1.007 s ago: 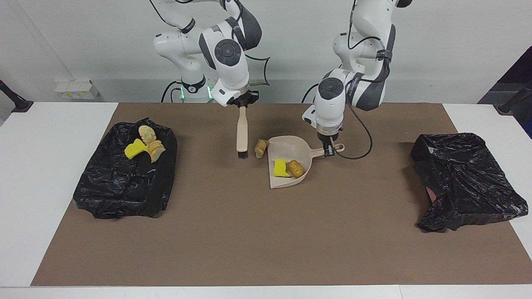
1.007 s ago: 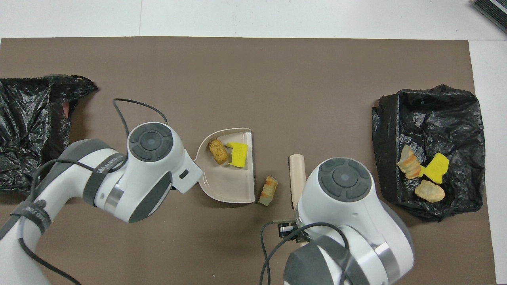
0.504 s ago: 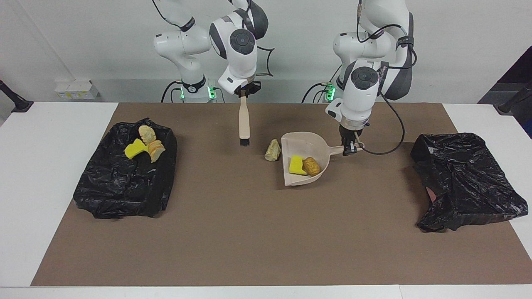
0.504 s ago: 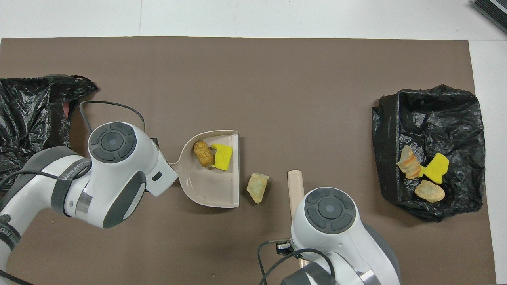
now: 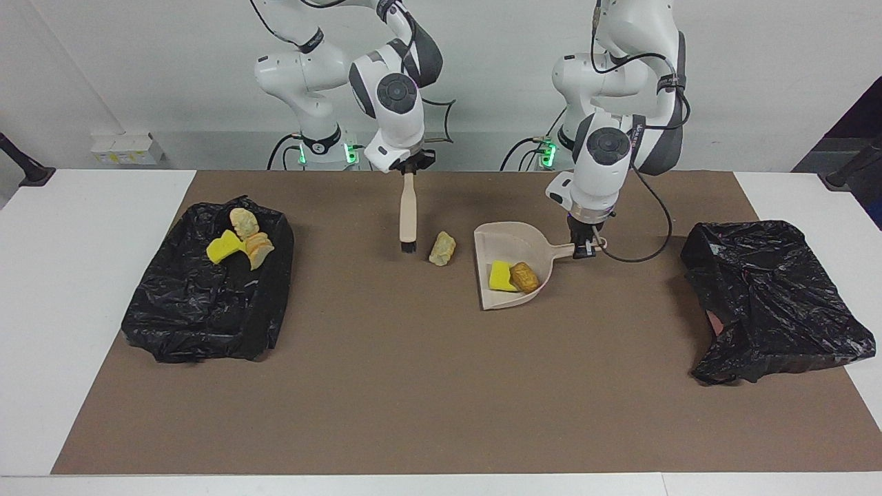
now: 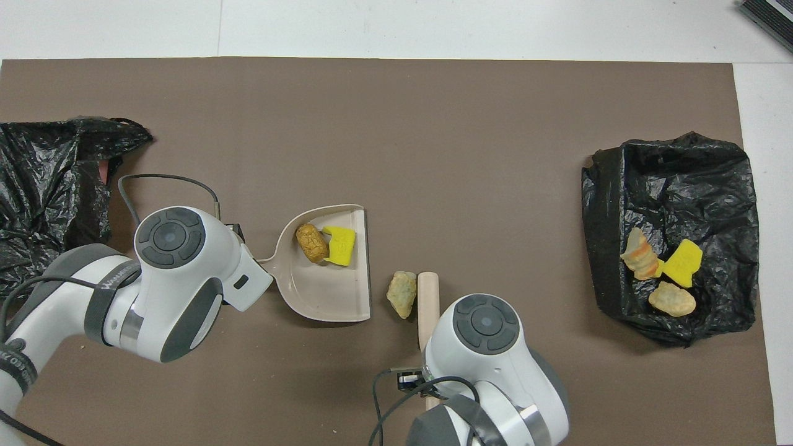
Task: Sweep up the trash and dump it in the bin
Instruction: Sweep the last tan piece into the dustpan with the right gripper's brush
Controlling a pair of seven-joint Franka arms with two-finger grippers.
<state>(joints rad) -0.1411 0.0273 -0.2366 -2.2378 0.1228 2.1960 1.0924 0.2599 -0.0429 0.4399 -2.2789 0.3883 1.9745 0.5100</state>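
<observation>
Left gripper (image 5: 584, 249) is clamped on the end of the dustpan (image 5: 506, 251) handle, the pan resting flat on the brown mat (image 5: 441, 386) near mid-table. Inside the pan: a yellow sponge wedge (image 5: 499, 276) and a tan-orange foam chunk (image 5: 525, 277), touching each other (both sit toward the pan's rounded back wall).

Right gripper (image 5: 408, 167) is closed on the top of the brush (image 5: 408, 217) handle. Brush slants forward, dark bristles down at the mat, toward the right arm's end from the pan.

One pale greenish-beige scrap (image 5: 442, 248) lies loose on the mat between the bristles and the pan's open mouth, just beside the brush and a little apart from the pan's lip.

Black-lined bin (image 5: 207, 303) sits at the right arm's end of the table; on its liner rest three scraps (image 5: 242, 238): one yellow, two pale tan, bunched together on the side nearer the robots.

Second black bag (image 5: 772, 296), crumpled, lies at the left arm's end.
</observation>
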